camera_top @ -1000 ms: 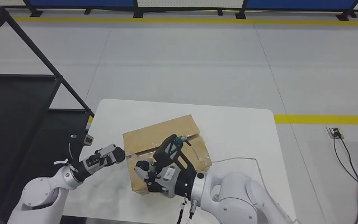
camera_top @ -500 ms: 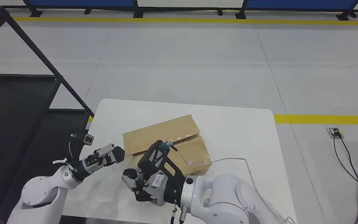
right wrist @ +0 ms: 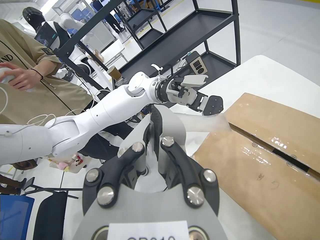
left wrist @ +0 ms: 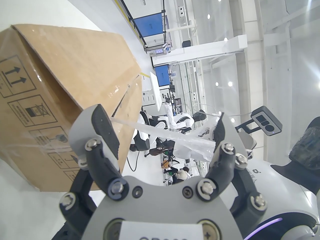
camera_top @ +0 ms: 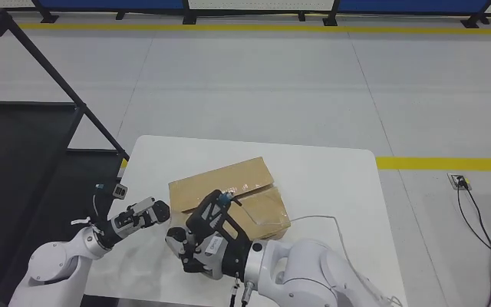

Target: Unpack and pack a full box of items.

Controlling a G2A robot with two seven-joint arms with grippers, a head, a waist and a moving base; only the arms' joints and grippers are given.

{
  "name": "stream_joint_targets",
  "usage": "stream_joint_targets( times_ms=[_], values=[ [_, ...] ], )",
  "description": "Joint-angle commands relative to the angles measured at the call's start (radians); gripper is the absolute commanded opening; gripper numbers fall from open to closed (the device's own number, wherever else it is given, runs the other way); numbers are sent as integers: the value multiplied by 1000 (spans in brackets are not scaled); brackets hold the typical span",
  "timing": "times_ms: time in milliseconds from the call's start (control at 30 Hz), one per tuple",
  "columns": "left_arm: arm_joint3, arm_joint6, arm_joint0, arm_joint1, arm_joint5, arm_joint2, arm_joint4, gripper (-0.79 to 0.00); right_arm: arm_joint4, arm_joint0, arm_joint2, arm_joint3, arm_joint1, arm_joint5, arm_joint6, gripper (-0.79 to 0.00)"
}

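A brown cardboard box (camera_top: pixel 230 192) lies on the white table (camera_top: pixel 330 169), its flaps (right wrist: pixel 262 151) sealed with clear tape. My right gripper (camera_top: pixel 176 239) sits just off the box's near-left corner, shut on a strip of clear tape (right wrist: pixel 200 121) that stretches back to the box edge. My left gripper (camera_top: pixel 157 209) hovers open to the left of the box, close to that corner. In the left wrist view the tape strip (left wrist: pixel 170 136) runs across the gap of the left gripper (left wrist: pixel 161 128), beside the box's printed side (left wrist: pixel 62 63).
A black metal rack (camera_top: pixel 46 138) stands left of the table. My left arm's small grey wrist camera is over the table's left edge. A thin white cable (camera_top: pixel 330 219) lies on the table right of the box.
My right gripper has drawn back from above the box to beyond its near-left corner, peeling the tape strip with it. The left arm has hardly moved.
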Motion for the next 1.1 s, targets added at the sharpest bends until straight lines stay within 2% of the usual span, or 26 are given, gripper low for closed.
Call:
stream_joint_targets(
  times_ms=[0,600,833,1067],
  values=[
    [0,-1,0,1,0,0,-1,0,3,-12,-5,-7,-2,-7,-15,-785],
    [-25,5,4,0,2,33,0,0,280,15,8,64,-44,57,-99,-785],
    [-26,16,-7,-2,10,53,1,0,327,28,38,94,-55,130,-132,-785],
    [-21,23,-20,-3,17,64,4,0,326,26,97,90,-50,217,-83,-785]
  ],
)
